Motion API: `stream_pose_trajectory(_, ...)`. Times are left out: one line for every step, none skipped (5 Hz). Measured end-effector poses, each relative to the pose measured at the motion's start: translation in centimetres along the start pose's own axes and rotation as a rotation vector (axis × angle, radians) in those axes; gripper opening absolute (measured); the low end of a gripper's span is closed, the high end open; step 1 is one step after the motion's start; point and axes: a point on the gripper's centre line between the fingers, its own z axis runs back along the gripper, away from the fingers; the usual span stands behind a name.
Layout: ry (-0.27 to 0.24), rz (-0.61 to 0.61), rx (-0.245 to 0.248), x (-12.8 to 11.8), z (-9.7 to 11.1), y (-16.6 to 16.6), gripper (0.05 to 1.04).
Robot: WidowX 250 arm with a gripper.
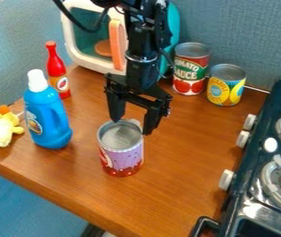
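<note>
1. The purple can (127, 160) is standing on the surface (180, 162), below the hand (132, 127).
2. The hand is hanging wide open around its rim; whether they're touching, I can't tell.
3. Two bottles, blue (46, 113) and red (56, 69), and one yellow plush toy (4, 129) are sitting left.
4. Two more cans, red (191, 69) and yellow (226, 88), are standing behind.

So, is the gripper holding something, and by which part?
No hold can be seen: the gripper is open at the purple can's rim; whether it touches is unclear.
</note>
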Motion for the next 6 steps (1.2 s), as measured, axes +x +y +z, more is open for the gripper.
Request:
stream_pose_trajectory(0.018,-0.014,-0.017,-1.3,-0.4,-0.4,1.001)
stream_pose_trajectory(0.036,-0.024,-0.017,-2.0,-0.9,-0.7,1.001)
stream_pose_trajectory(0.002,-0.019,-0.030,-2.1,0.3,-0.7,1.001)
stream_pose_trajectory(-0.033,-0.006,-0.033,-2.4,1.9,-0.6,1.001)
stream_pose_trajectory(-0.039,-0.001,-0.041,-3.0,3.2,-0.1,1.001)
stream_pose_trajectory(-0.019,-0.034,-0.034,-2.5,5.2,2.3,1.001)
